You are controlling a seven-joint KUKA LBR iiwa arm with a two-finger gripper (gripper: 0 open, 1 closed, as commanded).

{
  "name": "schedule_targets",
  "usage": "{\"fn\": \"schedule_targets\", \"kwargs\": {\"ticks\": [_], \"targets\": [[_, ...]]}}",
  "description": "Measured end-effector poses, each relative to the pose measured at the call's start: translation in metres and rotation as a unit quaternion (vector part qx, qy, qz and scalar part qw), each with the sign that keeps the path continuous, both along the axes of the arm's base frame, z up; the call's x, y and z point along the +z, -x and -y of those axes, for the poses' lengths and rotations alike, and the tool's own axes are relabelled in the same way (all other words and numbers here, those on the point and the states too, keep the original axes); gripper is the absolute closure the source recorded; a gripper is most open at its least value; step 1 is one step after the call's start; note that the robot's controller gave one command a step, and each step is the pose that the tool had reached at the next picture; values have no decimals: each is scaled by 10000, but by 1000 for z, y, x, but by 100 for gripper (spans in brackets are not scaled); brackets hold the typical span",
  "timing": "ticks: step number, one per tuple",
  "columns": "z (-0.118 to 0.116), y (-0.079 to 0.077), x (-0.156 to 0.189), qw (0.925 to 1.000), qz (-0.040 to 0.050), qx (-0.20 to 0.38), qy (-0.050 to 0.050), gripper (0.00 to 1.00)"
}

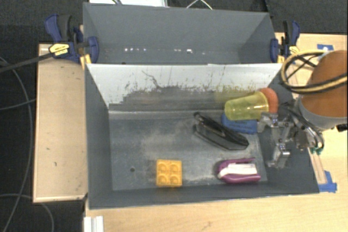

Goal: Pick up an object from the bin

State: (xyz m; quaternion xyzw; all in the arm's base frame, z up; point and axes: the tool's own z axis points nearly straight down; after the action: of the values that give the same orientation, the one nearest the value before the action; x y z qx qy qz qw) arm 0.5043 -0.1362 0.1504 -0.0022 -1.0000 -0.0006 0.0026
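Note:
My gripper [281, 148] hangs over the bin's right side, close to the right wall. Just to its left lies a purple and white oblong thing [238, 170] on the bin floor near the front. A see-through yellow cup with an orange end [247, 106] lies on its side up and to the left of the gripper, resting on a blue thing [243, 126]. A black elongated tool [220, 131] lies slantwise left of the gripper. Nothing shows in the gripper.
A yellow studded toy brick [169, 173] sits near the front of the bin, left of centre. The arm with its orange cover and looped cables comes in over the right rim. The bin's walls slope steeply at the back and left.

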Motion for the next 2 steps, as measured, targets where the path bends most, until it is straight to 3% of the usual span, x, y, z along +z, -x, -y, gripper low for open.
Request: {"fn": "schedule_targets", "kwargs": {"ticks": [1, 2], "targets": [[-1, -2, 4, 10000, 40, 36, 9, 0], [-66, -50, -18, 10000, 21, 59, -1, 0]]}}
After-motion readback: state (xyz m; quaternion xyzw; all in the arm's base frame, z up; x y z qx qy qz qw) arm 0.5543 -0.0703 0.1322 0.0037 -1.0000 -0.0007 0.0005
